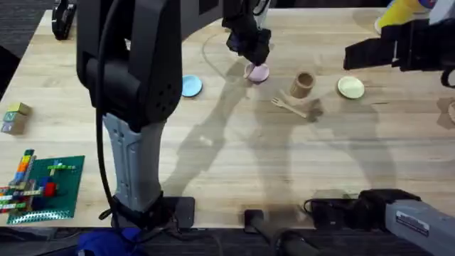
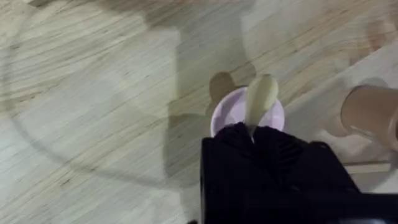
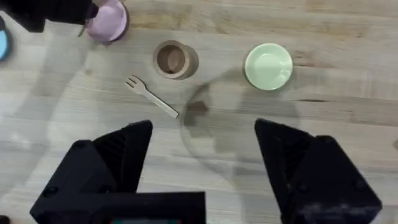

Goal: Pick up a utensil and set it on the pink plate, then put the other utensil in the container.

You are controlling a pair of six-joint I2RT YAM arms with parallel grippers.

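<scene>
The left hand (image 1: 250, 51) is above the pink plate (image 1: 259, 73), near the far edge of the bench (image 1: 234, 163), about the middle of its width. In the left wrist view its black fingers (image 2: 230, 146) are closed narrow on the utensil (image 2: 260, 99), a pale wooden piece with a rounded end, which points out from the fingers over the pink plate (image 2: 225, 109). I cannot tell whether the utensil touches the plate or is a little above it.

The right hand (image 3: 196, 162) is raised over the right part of the bench, and its two fingers stand wide apart with nothing between them. Under it, in the right wrist view, lies the other utensil (image 3: 151, 99), a small wooden fork, flat on the bench with its tines toward the pink plate (image 3: 107, 22). In the overhead view the fork (image 1: 288, 107) is just beside the container (image 1: 303, 84), on the side nearer to the arms' bases. The container (image 3: 175, 60) stands upright and is open on top; it is between the pink plate and a pale yellow-green plate (image 1: 350, 87).

A light blue plate (image 1: 190, 86) lies to the left of the pink plate, partly behind the left arm. Near the left front corner of the bench there are a green board with coloured bricks (image 1: 44, 186) and, farther back by the left edge, a few small coloured blocks.
</scene>
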